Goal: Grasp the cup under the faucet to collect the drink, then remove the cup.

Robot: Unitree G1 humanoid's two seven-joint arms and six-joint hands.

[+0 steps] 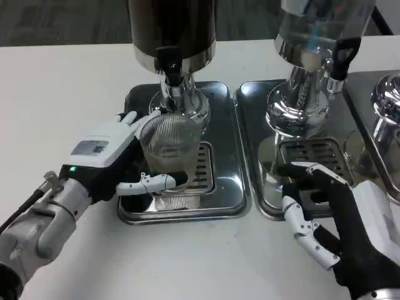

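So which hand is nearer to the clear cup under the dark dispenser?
Left. The left hand is open around the clear cup, not yet gripping it. The right hand rests apart, at the neighbouring tray.

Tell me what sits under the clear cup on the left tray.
Under the clear cup is the slotted drain grate of the left steel tray. The left robot hand is open around the cup, so its fingers and the ribbed wall cover the base's contact with the grate.

Head view: mounted high on the robot, looking steeply down and forward.
Faces: white tabletop (56, 81) and the drink dispensers' steel trays (228, 187).
Nearness: close; both forearms enter from the bottom edge.
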